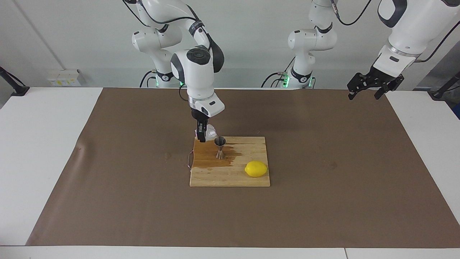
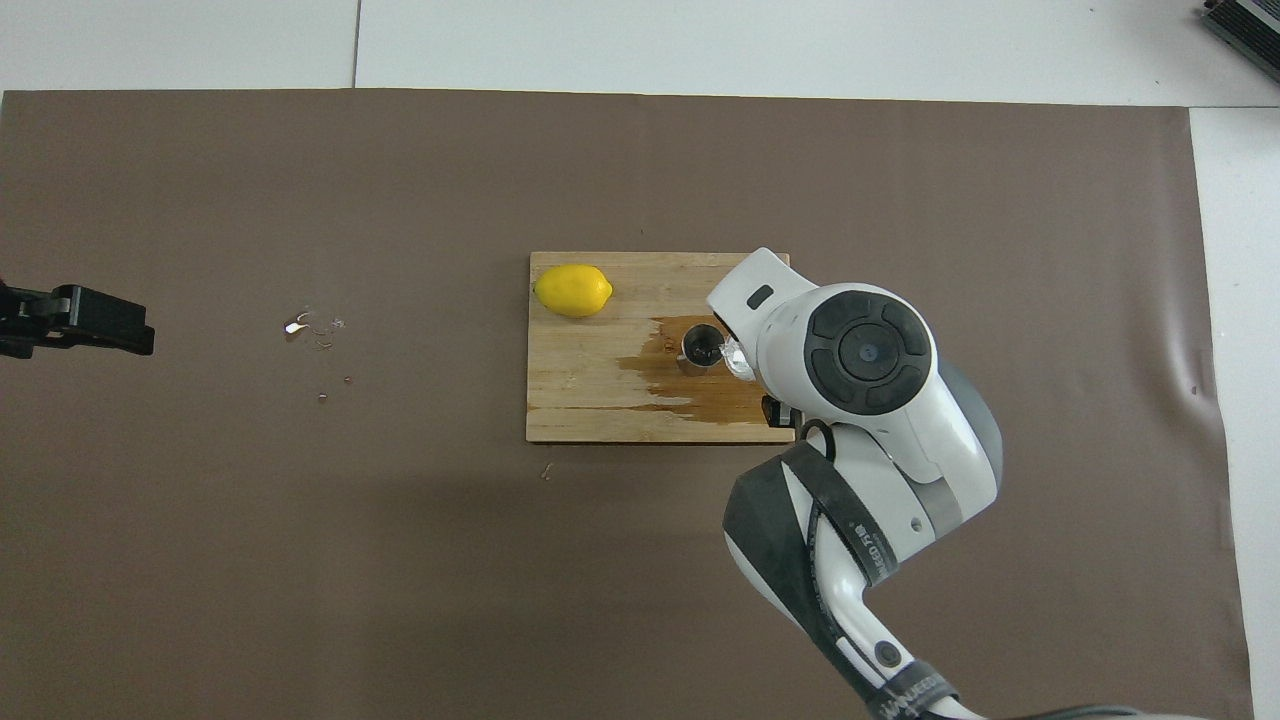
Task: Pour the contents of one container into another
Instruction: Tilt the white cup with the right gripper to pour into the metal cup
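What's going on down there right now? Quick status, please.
Right tool holds glass cup, tipped over steel jigger on the cutting board. Left tool waits, raised at its table end. Board wet around jigger; lemon well aside.

This is a robotics lab: two white Franka arms (image 1: pixel 196 64) are mounted at a white table (image 1: pixel 43 144) spread with brown paper (image 1: pixel 323 180), against a bare pale wall (image 1: pixel 251 36), with black cables (image 1: pixel 276 77) at their bases.
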